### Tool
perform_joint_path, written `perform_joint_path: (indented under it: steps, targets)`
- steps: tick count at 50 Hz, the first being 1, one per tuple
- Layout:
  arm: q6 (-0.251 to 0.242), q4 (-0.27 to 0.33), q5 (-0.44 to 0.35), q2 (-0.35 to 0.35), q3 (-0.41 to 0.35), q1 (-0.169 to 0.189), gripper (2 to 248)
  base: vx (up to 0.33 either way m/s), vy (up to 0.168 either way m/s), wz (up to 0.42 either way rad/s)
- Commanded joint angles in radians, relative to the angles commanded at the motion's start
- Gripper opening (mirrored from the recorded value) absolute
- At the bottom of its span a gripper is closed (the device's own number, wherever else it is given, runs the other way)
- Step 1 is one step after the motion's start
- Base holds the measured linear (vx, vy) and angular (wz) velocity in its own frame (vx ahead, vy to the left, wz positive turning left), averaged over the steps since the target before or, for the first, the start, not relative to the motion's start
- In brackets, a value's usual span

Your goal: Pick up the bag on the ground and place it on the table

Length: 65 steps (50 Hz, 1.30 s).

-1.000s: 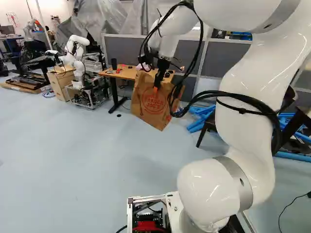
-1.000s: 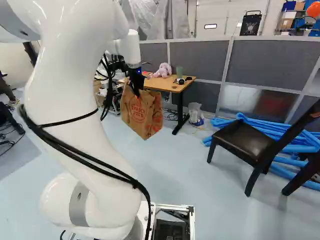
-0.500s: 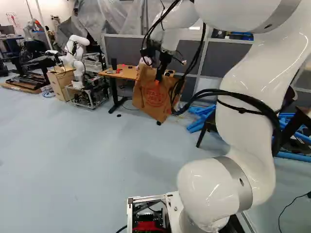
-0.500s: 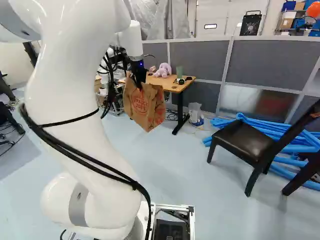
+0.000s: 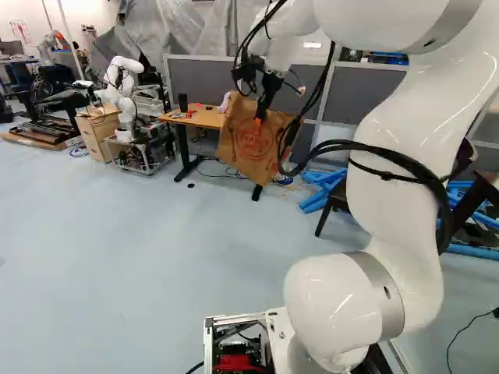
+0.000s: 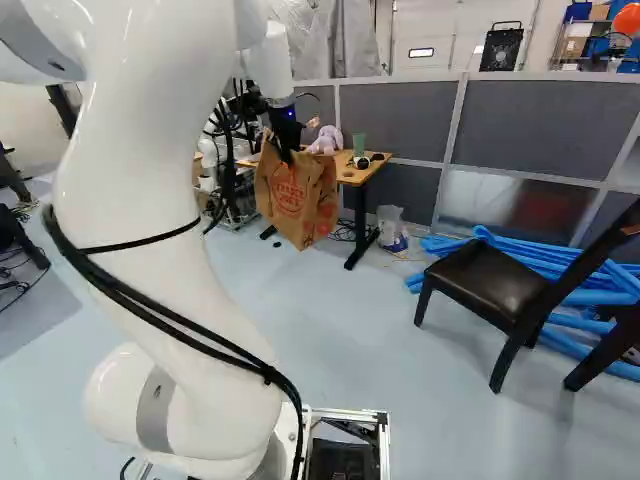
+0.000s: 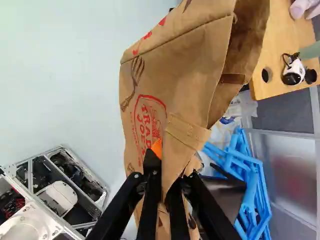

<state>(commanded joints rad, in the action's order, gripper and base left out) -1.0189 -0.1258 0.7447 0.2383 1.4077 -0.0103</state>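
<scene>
Paper bag (image 7: pixel 175 75): brown, tilted, hanging beside the tabletop (image 6: pixel 348 176), raised, we judge, to clear its edge. Pincer (image 7: pixel 166 172): nearly closed, paper pinched near the handle patch (image 7: pixel 187 131), presumably for strength. Wrist view alone gives us the gaping mouth; left base view alone, a dark cup (image 5: pixel 183 102).
</scene>
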Motion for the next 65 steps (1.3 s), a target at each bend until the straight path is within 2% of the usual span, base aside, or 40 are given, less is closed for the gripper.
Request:
perform_joint_path:
  steps: [20,51,65]
  targets:
    - [0.0,0.032,0.047,0.049,0.112,0.011,21,0.0,0.0,0.0]
    - [0.0,0.069,0.294,0.142,0.314,0.012,21,0.0,0.0,0.0]
    - [0.0,0.071,0.316,0.182,0.394,0.012,21,0.0,0.0,0.0]
